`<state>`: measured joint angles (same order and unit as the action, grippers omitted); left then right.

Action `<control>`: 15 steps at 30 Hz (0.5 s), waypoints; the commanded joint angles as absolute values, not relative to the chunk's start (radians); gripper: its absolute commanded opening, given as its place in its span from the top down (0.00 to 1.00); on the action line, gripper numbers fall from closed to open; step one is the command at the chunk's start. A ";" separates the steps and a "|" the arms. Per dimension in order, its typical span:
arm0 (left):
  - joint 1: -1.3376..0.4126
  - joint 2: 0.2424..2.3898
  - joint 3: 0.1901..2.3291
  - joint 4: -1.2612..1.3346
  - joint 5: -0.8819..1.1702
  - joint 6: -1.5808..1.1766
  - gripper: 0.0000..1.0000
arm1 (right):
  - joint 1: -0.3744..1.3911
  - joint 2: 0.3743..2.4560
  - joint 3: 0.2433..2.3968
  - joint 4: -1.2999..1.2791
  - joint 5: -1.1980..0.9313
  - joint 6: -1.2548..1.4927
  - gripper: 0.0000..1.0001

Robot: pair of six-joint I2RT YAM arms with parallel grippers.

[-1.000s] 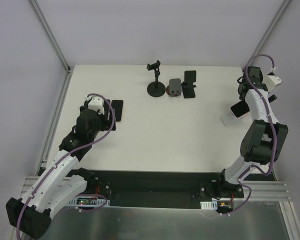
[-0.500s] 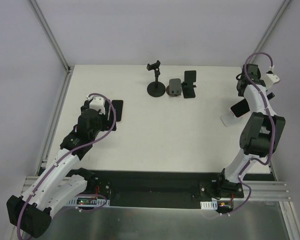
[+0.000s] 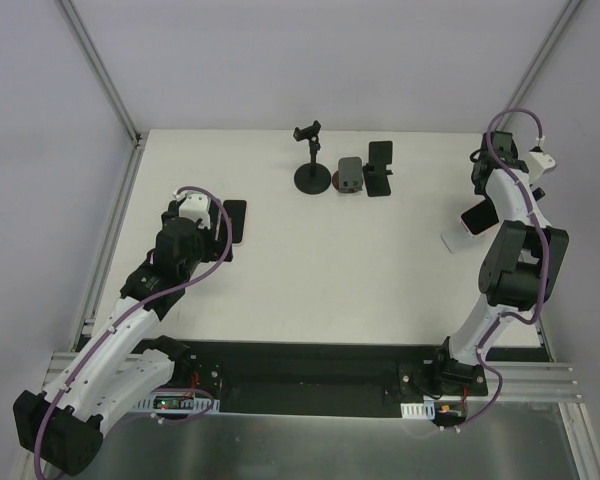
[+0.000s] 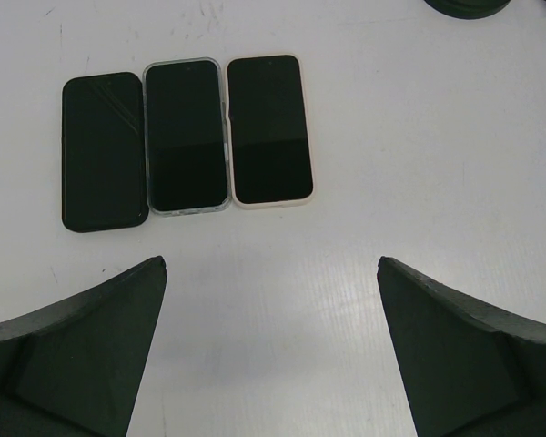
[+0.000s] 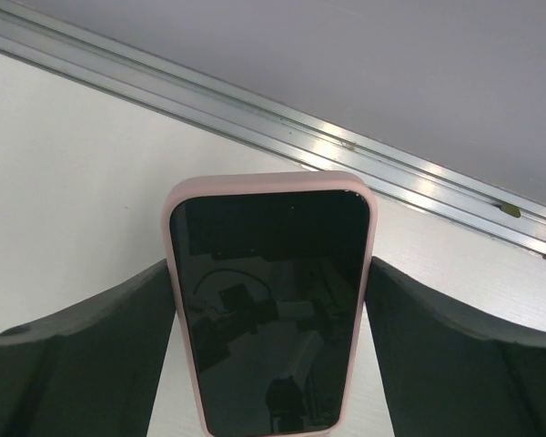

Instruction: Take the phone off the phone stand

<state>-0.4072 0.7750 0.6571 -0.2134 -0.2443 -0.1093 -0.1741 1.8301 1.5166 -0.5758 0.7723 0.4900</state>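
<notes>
A pink-cased phone point(image 5: 271, 309) is seen upright in the right wrist view, its dark screen turned to the camera, and it is flanked on both long edges by the right fingers point(image 5: 82, 355), which are closing on the case but have not yet gripped the phone. From the top external view the same phone is found near the right edge of the white surface point(image 3: 330, 270), tilted and just above a small white phone stand point(image 3: 452, 239); whether its lower edge rests in the stand or is clear of it cannot be told. The left fingers point(image 4: 73, 355) are spread wide apart with nothing between them, and they are held over the left part of the surface. Beyond them three phones are laid flat, screens up, side by side in a row: a black-cased phone point(image 4: 105, 152) on the left, a clear-cased phone point(image 4: 187, 137) in the middle and a cream-cased phone point(image 4: 269, 129) on the right, with the clear and cream cases touching or very nearly so. Toward the far edge of the surface a tall black stand point(image 3: 312, 165) on a round base is set, a grey object point(image 3: 351, 175) is placed just beside it, and a low black stand point(image 3: 380, 170) is placed next to that, all well apart from both arms.
</notes>
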 commanded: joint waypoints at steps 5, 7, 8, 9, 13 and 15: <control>-0.417 0.767 0.658 -0.178 -0.232 -0.095 0.01 | -0.179 1.758 1.509 -0.583 0.755 0.497 0.41; -0.417 0.767 0.658 -0.176 -0.226 -0.097 0.01 | -0.175 1.735 1.508 -0.580 0.738 0.482 0.47; -0.417 0.767 0.658 -0.175 -0.225 -0.098 0.01 | -0.167 1.726 1.506 -0.580 0.739 0.462 0.52; -0.416 0.765 0.658 -0.175 -0.224 -0.100 0.01 | -0.164 1.718 1.506 -0.578 0.741 0.450 0.55; -0.417 0.759 0.658 -0.175 -0.212 -0.104 0.01 | -0.147 1.658 1.496 -0.552 0.724 0.387 0.66; -0.417 0.756 0.660 -0.176 -0.201 -0.107 0.01 | -0.140 1.637 1.496 -0.535 0.704 0.329 0.74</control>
